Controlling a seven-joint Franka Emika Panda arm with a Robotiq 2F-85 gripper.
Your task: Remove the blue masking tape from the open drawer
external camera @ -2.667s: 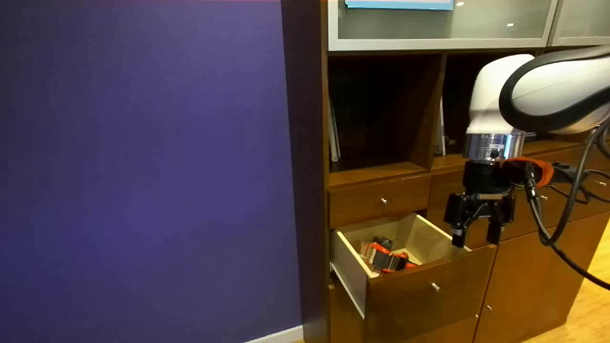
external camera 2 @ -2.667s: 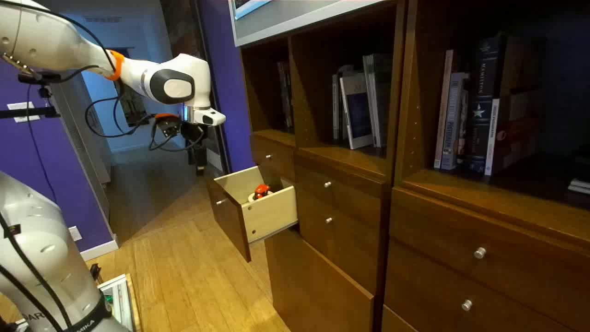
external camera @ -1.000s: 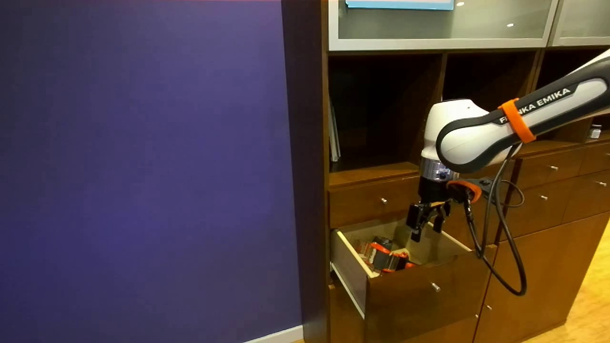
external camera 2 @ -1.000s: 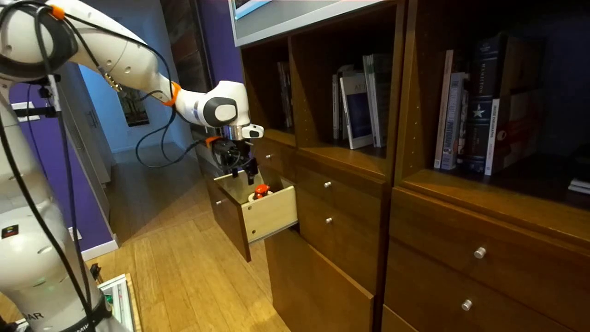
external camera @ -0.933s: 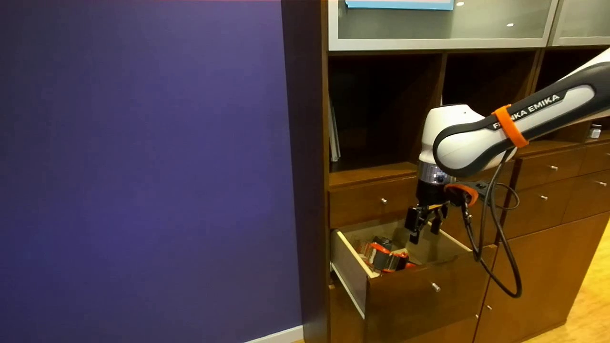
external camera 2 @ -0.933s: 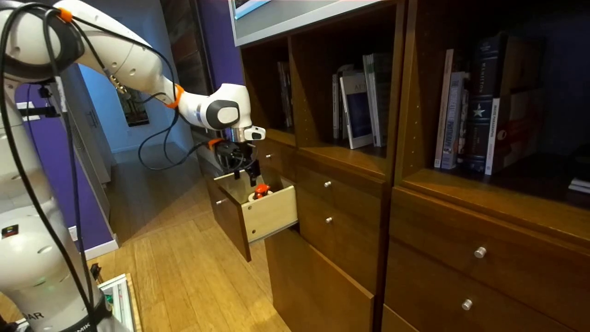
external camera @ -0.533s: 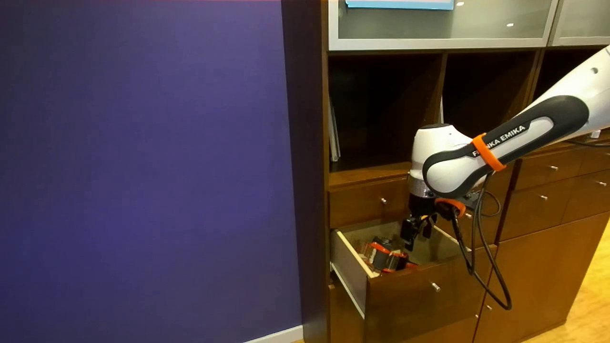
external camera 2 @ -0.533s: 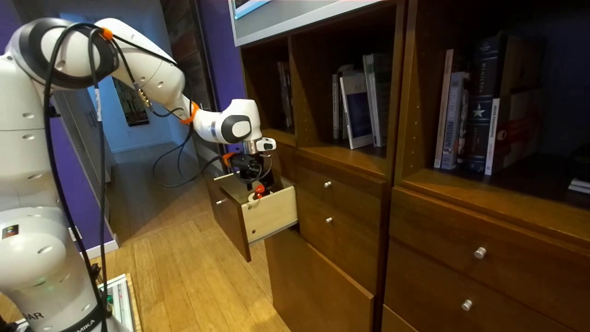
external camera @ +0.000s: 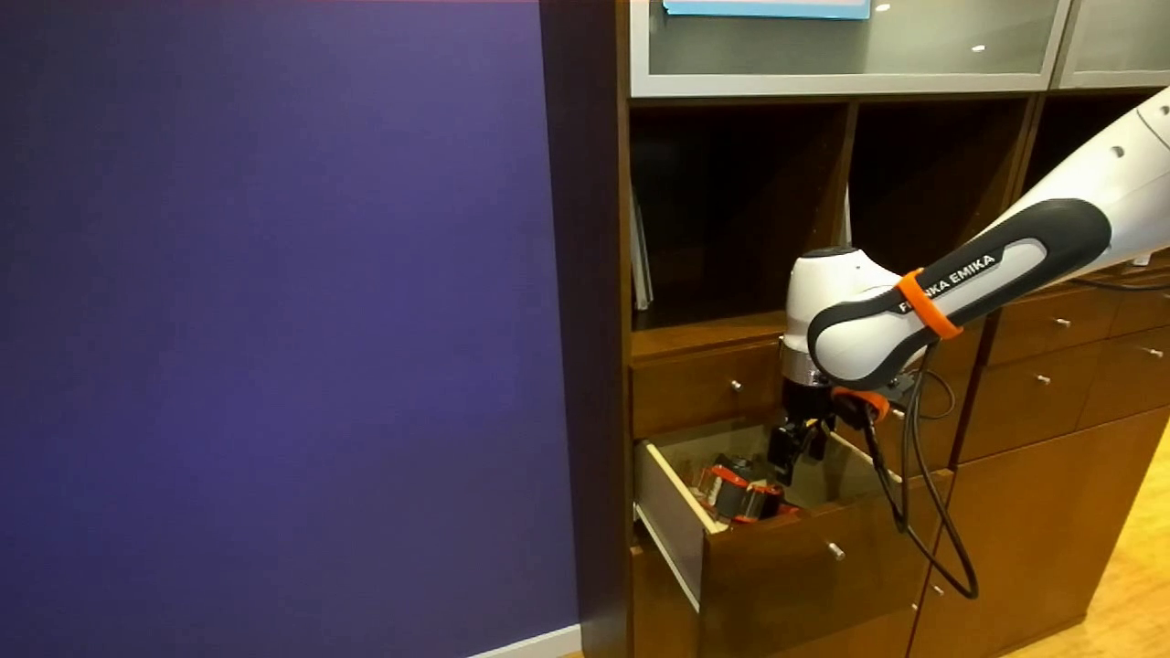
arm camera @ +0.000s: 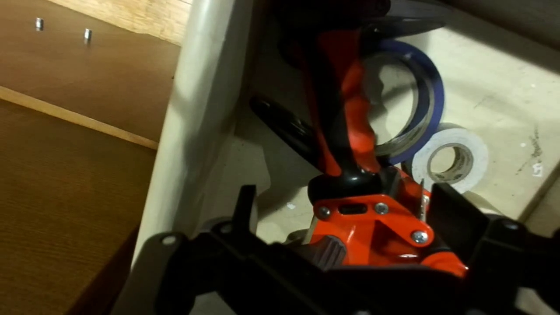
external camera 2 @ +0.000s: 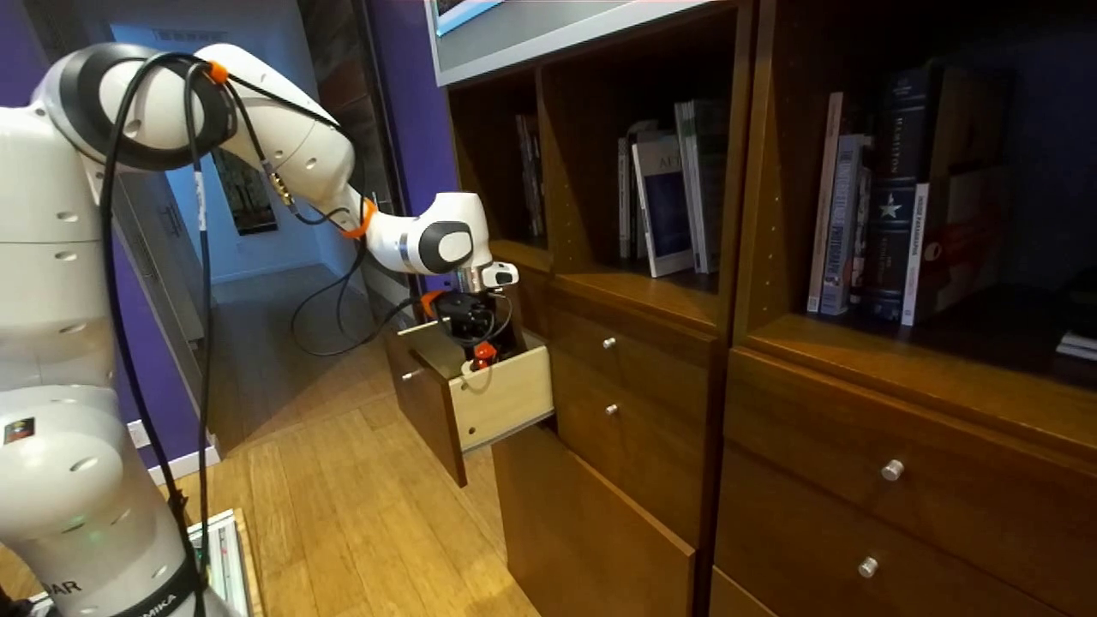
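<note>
The blue masking tape (arm camera: 439, 100) is a blue ring lying flat on the drawer floor in the wrist view. A red-and-black handle partly covers its near side. The tape is hidden in both exterior views. The open drawer (external camera: 813, 571) has a brown front and cream sides; it also shows in an exterior view (external camera 2: 506, 396) and its side wall in the wrist view (arm camera: 179, 131). My gripper (external camera: 800, 465) points down into the drawer's opening. In the wrist view my gripper (arm camera: 345, 197) is wide open, with the red tool below its jaws and the tape beyond them.
The red-and-black tool (arm camera: 350, 218), seemingly a tape dispenser, lies along the drawer. A white tape roll (arm camera: 477, 162) touches or nearly touches the blue ring. Orange-black clutter (external camera: 731, 493) fills the drawer's other side. A closed drawer (external camera: 686, 402) sits above.
The arm has moved from beside the drawer to above it and lowered the gripper into its opening. Movement in the last half second is small. The drawer and its contents look unmoved.
</note>
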